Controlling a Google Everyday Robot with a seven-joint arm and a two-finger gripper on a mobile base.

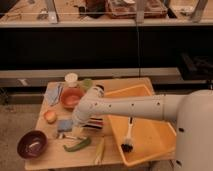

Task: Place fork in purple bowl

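The end effector [76, 128] hangs low over the middle of the wooden surface [50, 160], beside a blue sponge [64, 125]. I cannot tell whether it is clenched or released. The fork [70, 136] lies flat on the surface just under it, between the sponge and a green pepper [76, 145]. The purple bowl [32, 144] sits at the front left corner, apart from the fork. An orange bowl [71, 97] stands farther back.
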